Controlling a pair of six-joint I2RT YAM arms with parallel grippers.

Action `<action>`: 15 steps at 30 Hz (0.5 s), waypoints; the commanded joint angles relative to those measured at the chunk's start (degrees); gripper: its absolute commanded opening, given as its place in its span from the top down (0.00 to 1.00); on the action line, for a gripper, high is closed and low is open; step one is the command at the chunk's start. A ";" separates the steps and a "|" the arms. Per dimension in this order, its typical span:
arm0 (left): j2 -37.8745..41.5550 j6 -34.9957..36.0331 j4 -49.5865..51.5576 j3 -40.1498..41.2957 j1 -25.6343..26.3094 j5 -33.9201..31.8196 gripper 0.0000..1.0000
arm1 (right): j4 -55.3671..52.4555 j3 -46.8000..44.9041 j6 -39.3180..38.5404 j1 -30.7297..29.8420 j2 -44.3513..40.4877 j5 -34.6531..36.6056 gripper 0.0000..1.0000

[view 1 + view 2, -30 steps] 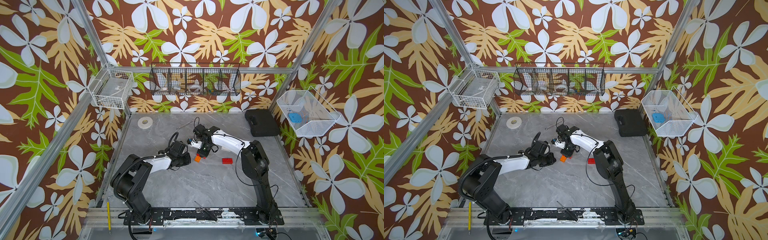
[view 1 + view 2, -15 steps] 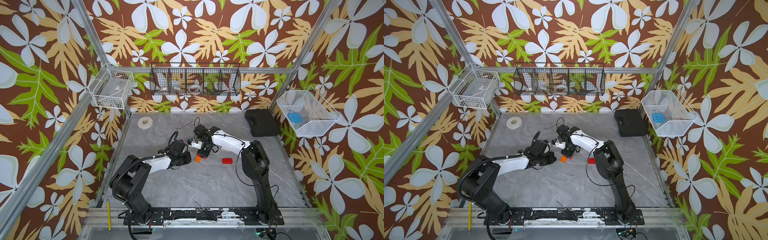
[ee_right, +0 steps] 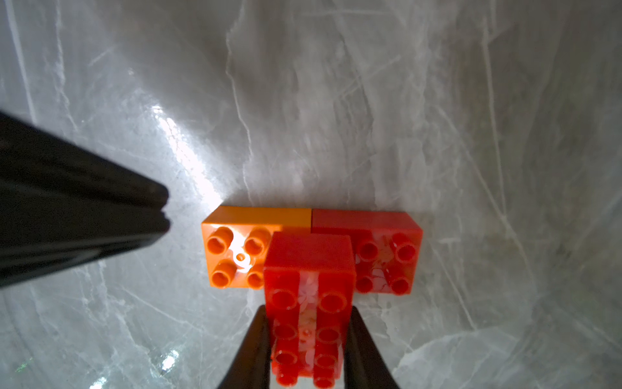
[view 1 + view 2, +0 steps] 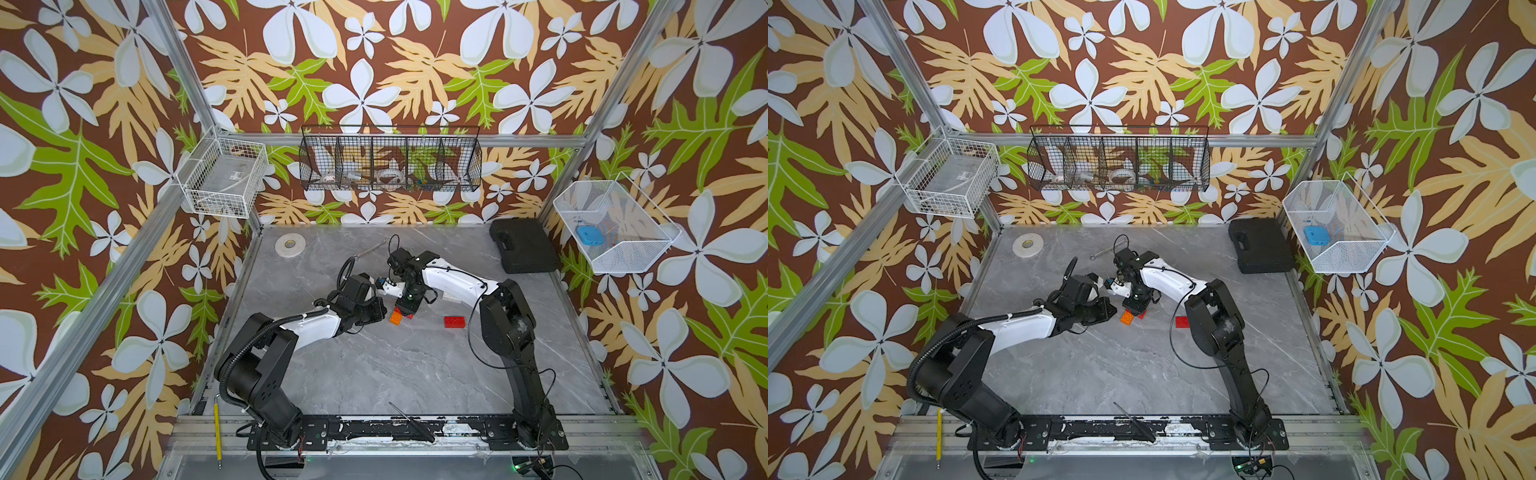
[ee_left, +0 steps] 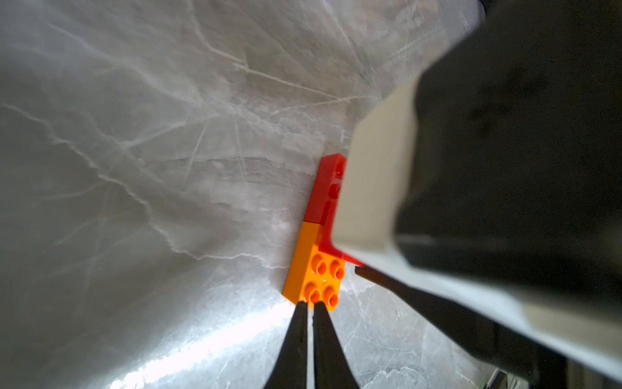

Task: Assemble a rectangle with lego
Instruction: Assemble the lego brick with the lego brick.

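Observation:
My right gripper (image 3: 308, 313) is shut on a long red brick (image 3: 309, 269) and holds it just above the seam between two lego bricks. Those are an orange square brick (image 3: 232, 256) and a red square brick (image 3: 387, 262), lying side by side on the table. My left gripper (image 5: 311, 304) is shut and empty, with its tips raised just short of the orange brick's (image 5: 319, 276) outer edge. In both top views the two grippers (image 4: 386, 312) (image 4: 408, 306) meet at mid-table over the orange brick (image 4: 396, 318) (image 4: 1127, 318). A loose red brick (image 4: 454, 321) (image 4: 1181, 322) lies to the right.
A black case (image 4: 523, 245) sits at the back right and a tape roll (image 4: 289, 245) at the back left. A thin metal tool (image 4: 372, 249) lies behind the arms. A yellow pencil (image 4: 216, 432) and a black tool (image 4: 411, 422) rest by the front rail. Wire baskets hang on the walls.

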State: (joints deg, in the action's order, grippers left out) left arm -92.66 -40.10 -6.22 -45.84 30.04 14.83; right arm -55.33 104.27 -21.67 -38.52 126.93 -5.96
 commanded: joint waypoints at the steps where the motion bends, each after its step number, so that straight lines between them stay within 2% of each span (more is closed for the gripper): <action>1: 0.72 -0.51 -1.29 0.85 -0.07 -0.41 0.90 | -3.20 0.28 0.23 -0.41 1.39 -0.65 0.90; 8: 2.09 -1.29 -4.35 3.03 -0.06 0.05 0.90 | -5.46 3.72 0.48 -0.59 3.17 -0.51 0.90; 15: 1.98 -5.50 -17.58 6.68 -0.07 6.17 0.90 | -5.80 5.40 0.49 -1.20 3.81 0.14 0.90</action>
State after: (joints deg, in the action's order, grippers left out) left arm -90.26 -42.87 -15.33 -39.77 30.04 17.47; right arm -60.16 109.78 -21.43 -39.40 129.75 -4.54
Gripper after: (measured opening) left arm 0.102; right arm 0.275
